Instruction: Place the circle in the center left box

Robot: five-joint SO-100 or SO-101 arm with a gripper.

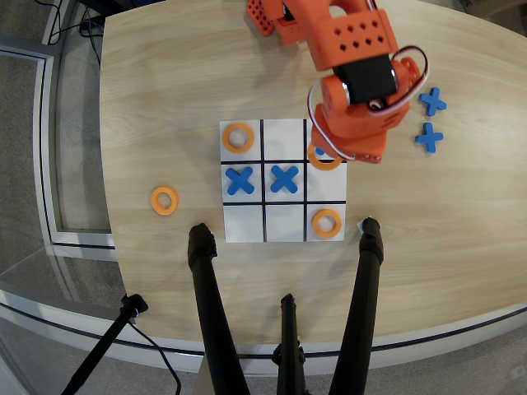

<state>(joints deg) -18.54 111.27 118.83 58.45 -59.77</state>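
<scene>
Orange flat circle (319,157) hangs under my pincer (328,155) (grip hidden, I cannot tell) over the white board's (284,222) right edge.

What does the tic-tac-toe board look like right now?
The tic-tac-toe board is a flat white square on the wooden table, split by black lines into nine cells. Orange rings lie in its top-left and bottom-right cells, blue crosses in the middle row's left and center cells. The orange arm covers most of the top-right cell, with an orange ring showing beneath it.

4 orange rings (238,137); 5 blue crosses (240,180) visible.
</scene>
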